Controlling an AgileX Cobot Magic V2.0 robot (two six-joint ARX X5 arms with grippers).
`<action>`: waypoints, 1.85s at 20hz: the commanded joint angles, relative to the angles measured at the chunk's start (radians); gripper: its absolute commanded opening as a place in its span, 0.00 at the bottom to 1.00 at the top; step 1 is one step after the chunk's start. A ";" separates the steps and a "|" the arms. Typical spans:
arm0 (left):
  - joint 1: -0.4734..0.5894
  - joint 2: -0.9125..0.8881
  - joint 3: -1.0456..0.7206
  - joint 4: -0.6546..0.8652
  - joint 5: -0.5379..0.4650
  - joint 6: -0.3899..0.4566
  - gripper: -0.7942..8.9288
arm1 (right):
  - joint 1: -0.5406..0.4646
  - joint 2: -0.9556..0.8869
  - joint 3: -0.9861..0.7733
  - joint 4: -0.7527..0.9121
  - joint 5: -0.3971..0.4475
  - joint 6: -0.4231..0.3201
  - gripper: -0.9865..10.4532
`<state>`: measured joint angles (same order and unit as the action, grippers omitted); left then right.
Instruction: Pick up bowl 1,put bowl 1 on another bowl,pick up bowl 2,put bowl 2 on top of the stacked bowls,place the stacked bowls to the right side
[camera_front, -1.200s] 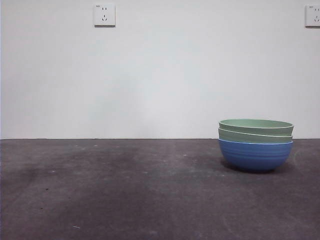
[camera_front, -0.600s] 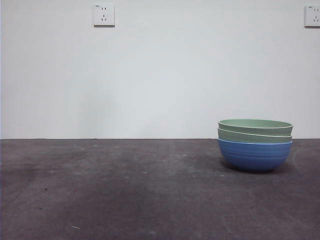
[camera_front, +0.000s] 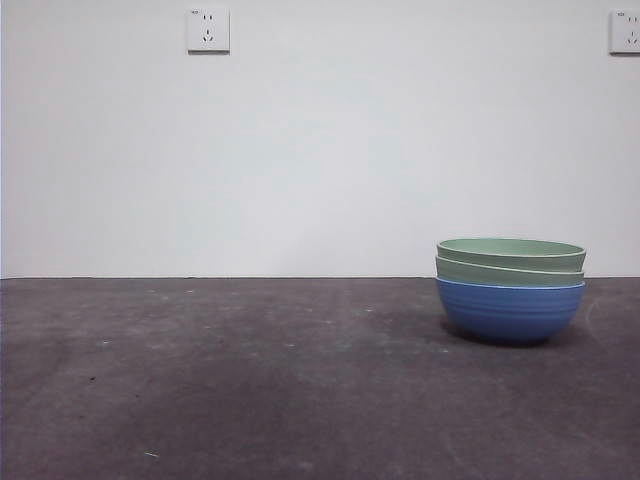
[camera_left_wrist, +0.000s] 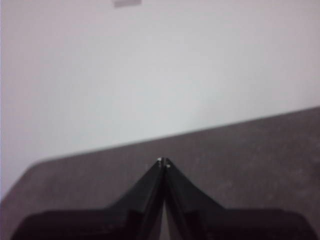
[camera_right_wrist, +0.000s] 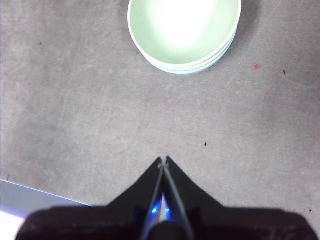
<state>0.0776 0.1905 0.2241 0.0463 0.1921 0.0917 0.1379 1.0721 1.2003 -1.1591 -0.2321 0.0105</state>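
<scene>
Nearest in the front view is the dark grey table (camera_front: 250, 390), and on its right side, toward the rear edge, the stacked bowls (camera_front: 511, 290) sit upright, two pale green bowls nested in the blue bowl (camera_front: 510, 312) with rims showing as layers. The right gripper (camera_right_wrist: 163, 160) hangs above the table, apart from the stack (camera_right_wrist: 184, 32), its jaws pressed together on nothing; the left gripper (camera_left_wrist: 163, 161) is likewise clenched and empty, facing the white wall (camera_front: 320, 150) with its two sockets (camera_front: 208, 30).

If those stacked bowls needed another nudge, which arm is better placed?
Probably the right. Its gripper looks down on the stacked bowls; the left gripper sees only table and wall.
</scene>
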 joint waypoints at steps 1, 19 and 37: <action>0.003 -0.045 -0.080 0.013 -0.009 -0.037 0.08 | 0.000 0.001 -0.006 0.003 0.002 -0.005 0.09; 0.003 -0.189 -0.206 -0.257 -0.007 -0.097 0.08 | 0.000 0.001 -0.006 0.003 0.002 -0.005 0.09; 0.003 -0.189 -0.206 -0.259 -0.007 -0.096 0.08 | -0.012 -0.011 -0.006 0.009 0.007 -0.065 0.09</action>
<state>0.0776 0.0048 0.0299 -0.2077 0.1856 0.0051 0.1265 1.0660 1.2003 -1.1564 -0.2295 -0.0273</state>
